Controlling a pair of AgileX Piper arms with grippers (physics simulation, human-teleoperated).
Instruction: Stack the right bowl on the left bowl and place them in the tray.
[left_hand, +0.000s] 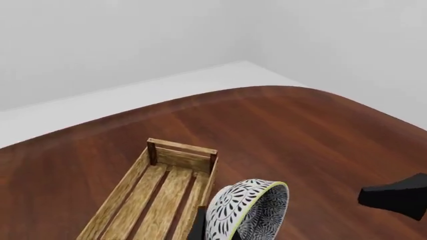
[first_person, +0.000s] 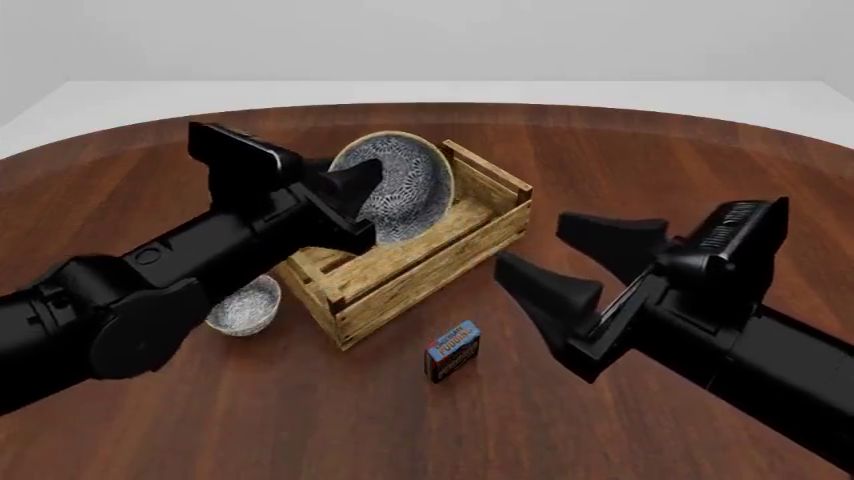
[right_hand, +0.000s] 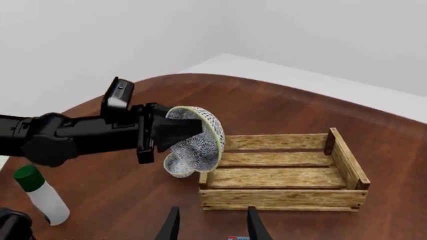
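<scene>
My left gripper is shut on the rim of one patterned bowl and holds it tilted on edge above the left end of the wooden tray. The held bowl also shows in the left wrist view and the right wrist view. The other, smaller bowl rests on the table just left of the tray, apart from it; it also shows in the right wrist view. My right gripper is open and empty, right of the tray. I cannot tell which bowl is which.
A small blue-and-red box lies on the table in front of the tray. A white bottle with a green cap stands at the lower left of the right wrist view. The tray holds nothing on its slats.
</scene>
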